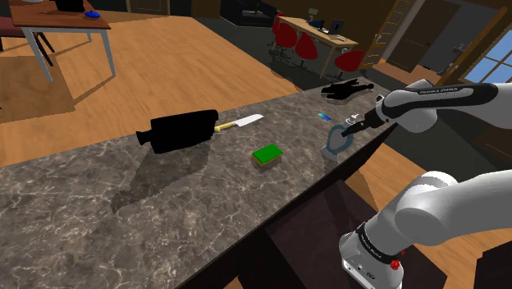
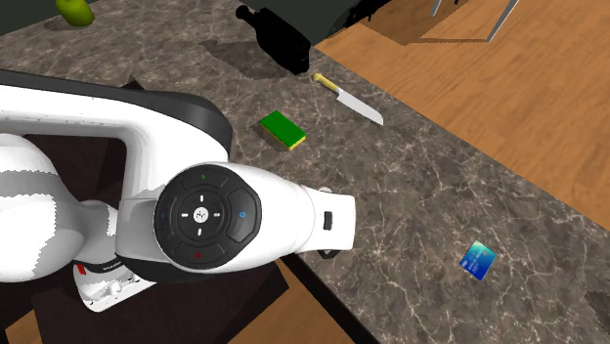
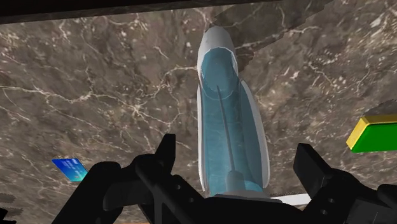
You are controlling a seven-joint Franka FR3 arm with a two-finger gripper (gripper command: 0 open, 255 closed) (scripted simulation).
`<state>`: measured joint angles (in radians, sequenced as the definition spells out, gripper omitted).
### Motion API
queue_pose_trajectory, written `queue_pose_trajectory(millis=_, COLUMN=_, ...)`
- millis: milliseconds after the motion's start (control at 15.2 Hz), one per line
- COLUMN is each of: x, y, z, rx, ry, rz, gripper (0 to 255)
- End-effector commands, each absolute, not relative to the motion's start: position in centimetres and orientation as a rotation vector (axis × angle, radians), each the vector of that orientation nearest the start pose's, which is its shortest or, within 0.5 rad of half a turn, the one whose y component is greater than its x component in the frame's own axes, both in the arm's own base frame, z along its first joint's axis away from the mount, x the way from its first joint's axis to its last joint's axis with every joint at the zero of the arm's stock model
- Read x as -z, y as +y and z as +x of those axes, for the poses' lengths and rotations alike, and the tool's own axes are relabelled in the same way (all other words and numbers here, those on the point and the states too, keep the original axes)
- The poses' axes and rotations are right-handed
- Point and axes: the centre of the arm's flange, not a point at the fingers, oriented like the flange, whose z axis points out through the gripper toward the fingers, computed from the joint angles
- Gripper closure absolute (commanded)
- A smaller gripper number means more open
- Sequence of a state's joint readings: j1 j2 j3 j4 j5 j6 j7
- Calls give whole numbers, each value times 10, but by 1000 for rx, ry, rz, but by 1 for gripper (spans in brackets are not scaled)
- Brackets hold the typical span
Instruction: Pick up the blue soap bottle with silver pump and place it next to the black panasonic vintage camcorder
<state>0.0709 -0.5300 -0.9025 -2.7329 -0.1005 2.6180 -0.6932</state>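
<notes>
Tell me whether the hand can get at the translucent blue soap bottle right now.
Probably yes. The hand is open, with the translucent blue soap bottle between its fingers, untouched; nothing lies between them on the dark veined counter.

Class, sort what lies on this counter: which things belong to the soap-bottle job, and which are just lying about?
Belong to the job: blue soap bottle, black camcorder.
Just lying about: knife, green sponge, blue card.
</notes>
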Motion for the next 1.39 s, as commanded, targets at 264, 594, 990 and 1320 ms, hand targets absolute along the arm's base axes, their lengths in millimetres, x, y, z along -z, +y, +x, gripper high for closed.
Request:
queue_pose_trajectory(millis=264, x=-350, y=-282, z=290, rx=626, ry=50, rz=-2982, gripper=0)
queue_pose_trajectory(millis=594, x=-350, y=-282, z=290, rx=626, ry=50, rz=-2982, gripper=255)
queue_pose_trajectory(millis=990, x=-350, y=-281, z=290, rx=626, ry=50, rz=-2982, gripper=255)
queue_pose_trajectory(millis=1320, x=-371, y=-282, z=290, rx=626, ry=50, rz=-2982, gripper=255)
